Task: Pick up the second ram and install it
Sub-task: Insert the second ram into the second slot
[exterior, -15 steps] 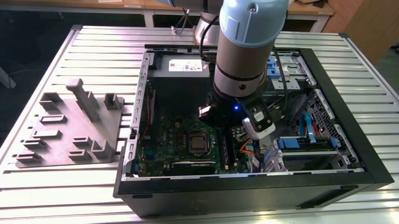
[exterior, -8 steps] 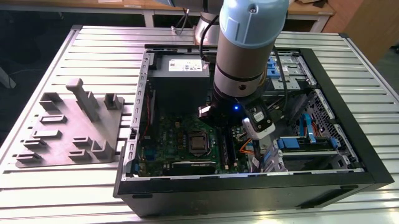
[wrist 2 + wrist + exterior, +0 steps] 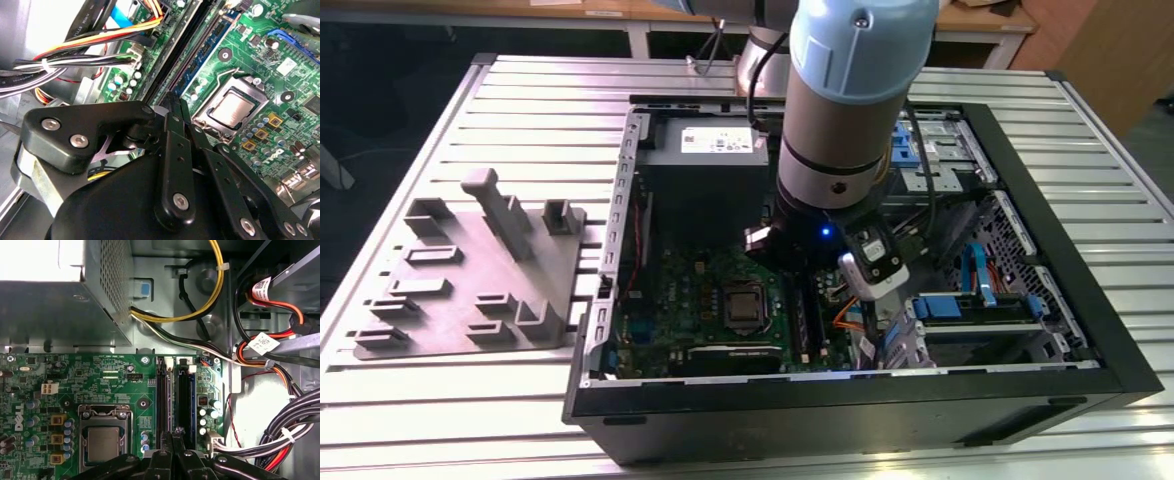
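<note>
The exterior view shows the arm (image 3: 834,150) reaching inside the case (image 3: 827,405). Both wrist views show the tool (image 3: 172,432) (image 3: 172,100) pressed together over the slots (image 3: 162,395).

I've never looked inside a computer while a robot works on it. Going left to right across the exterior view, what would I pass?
Grey tray → processor → arm → blue drive brackets.
</note>
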Controlling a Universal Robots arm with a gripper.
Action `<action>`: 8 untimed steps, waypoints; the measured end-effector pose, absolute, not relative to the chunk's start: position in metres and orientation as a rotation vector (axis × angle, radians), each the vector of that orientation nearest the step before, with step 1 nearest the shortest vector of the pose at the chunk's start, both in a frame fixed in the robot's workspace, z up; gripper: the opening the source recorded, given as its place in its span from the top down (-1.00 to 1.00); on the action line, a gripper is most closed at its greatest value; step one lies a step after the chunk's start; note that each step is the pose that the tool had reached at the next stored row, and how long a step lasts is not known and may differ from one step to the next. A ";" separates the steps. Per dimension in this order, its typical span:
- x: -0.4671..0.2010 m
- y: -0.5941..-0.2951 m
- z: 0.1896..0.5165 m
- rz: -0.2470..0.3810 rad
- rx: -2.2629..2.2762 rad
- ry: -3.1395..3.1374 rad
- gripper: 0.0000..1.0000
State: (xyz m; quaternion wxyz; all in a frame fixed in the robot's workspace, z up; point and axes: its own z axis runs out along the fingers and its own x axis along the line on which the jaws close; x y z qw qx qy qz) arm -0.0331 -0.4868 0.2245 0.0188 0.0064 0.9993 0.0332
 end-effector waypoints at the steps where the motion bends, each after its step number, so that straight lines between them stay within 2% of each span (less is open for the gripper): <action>1: -0.033 -0.487 0.224 0.104 0.020 3.102 0.77; 8: -0.033 -0.488 0.224 0.103 0.020 3.102 0.77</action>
